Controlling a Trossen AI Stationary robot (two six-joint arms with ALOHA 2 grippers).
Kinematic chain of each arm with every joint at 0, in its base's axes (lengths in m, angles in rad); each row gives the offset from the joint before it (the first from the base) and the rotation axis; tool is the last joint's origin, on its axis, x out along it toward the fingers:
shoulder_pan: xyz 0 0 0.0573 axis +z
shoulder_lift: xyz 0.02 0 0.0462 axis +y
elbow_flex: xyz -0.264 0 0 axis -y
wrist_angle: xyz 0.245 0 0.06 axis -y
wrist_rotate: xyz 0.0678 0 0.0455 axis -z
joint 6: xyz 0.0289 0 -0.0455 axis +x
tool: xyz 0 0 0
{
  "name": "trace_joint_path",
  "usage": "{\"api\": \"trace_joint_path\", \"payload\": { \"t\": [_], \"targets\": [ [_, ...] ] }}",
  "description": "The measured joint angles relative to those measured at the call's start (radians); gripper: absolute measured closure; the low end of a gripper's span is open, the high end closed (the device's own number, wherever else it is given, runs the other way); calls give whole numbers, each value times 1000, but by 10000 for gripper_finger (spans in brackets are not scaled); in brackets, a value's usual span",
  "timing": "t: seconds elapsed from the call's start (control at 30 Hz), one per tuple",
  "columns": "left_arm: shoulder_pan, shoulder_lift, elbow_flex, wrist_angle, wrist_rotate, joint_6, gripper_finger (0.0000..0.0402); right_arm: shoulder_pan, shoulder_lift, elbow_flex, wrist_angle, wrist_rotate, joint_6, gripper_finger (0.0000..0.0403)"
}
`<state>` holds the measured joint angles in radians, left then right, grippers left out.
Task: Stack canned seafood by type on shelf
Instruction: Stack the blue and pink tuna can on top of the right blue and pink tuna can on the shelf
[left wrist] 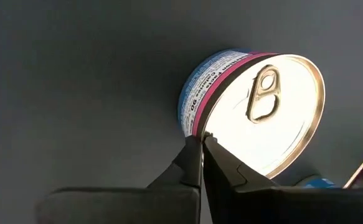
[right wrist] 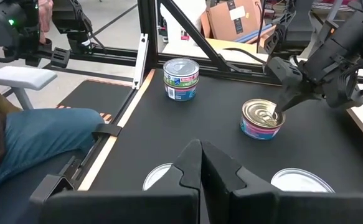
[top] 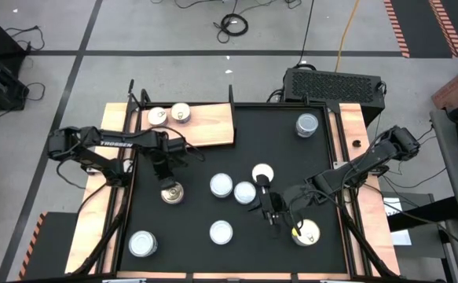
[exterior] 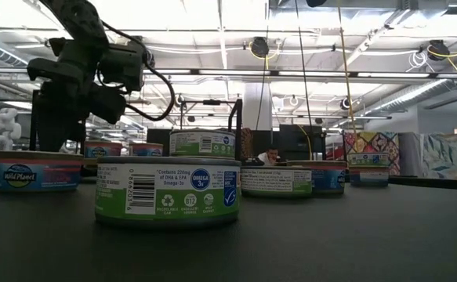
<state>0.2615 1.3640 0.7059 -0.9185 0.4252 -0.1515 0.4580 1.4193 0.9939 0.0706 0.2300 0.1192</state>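
A tin with a gold pull-tab top and a blue and pink label (left wrist: 256, 106) stands upright on the black mat (top: 189, 165), left of centre. My left gripper (left wrist: 201, 138) is shut and slants down, its tips at the tin's top rim. Two gold-topped tins (top: 170, 115) stand on the wooden shelf (top: 209, 126) at the far left. Several white-topped tins (top: 232, 189) stand mid-table. My right gripper (right wrist: 200, 148) hangs shut above the mat near them, holding nothing. My left gripper's shut fingertips (left wrist: 197, 144) stand at the tin's top rim (left wrist: 211, 130), coming from above at a slant. In the right wrist view they reach the tin's top (right wrist: 269, 115) beside the pull tab. Whether they touch the tin I cannot tell. The tin rests flat on the mat.
Other tins stand at the far right (top: 307, 124), near right (top: 305, 233), near middle (top: 221, 231), and a stack of two at the near left (right wrist: 181, 79). A green-labelled tin (exterior: 168, 192) fills the low view. A person's leg (right wrist: 38, 134) shows beyond the table edge.
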Motion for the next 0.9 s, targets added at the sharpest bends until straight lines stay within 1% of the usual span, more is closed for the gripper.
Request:
{"api": "trace_joint_path", "payload": {
  "t": [0.2, 0.37, 0.5, 0.7, 0.9],
  "targets": [
    [-2, 2, -2, 34, 55, 26, 401, 0, 0, 0, -1, 0, 0, 403],
    [-2, 2, 14, 29, 67, 36, 401, 0, 0, 0, -2, 0, 0, 403],
    [-2, 2, 34, 29, 114, 53, 401, 0, 0, 0, -2, 0, -1, 403],
    [0, 2, 50, 30, 134, 57, 401, 0, 0, 0, -2, 0, -1, 403],
    [36, -5, 52, 15, 160, 63, 401, 0, 0, 0, -2, 0, -1, 403]
  ]
}}
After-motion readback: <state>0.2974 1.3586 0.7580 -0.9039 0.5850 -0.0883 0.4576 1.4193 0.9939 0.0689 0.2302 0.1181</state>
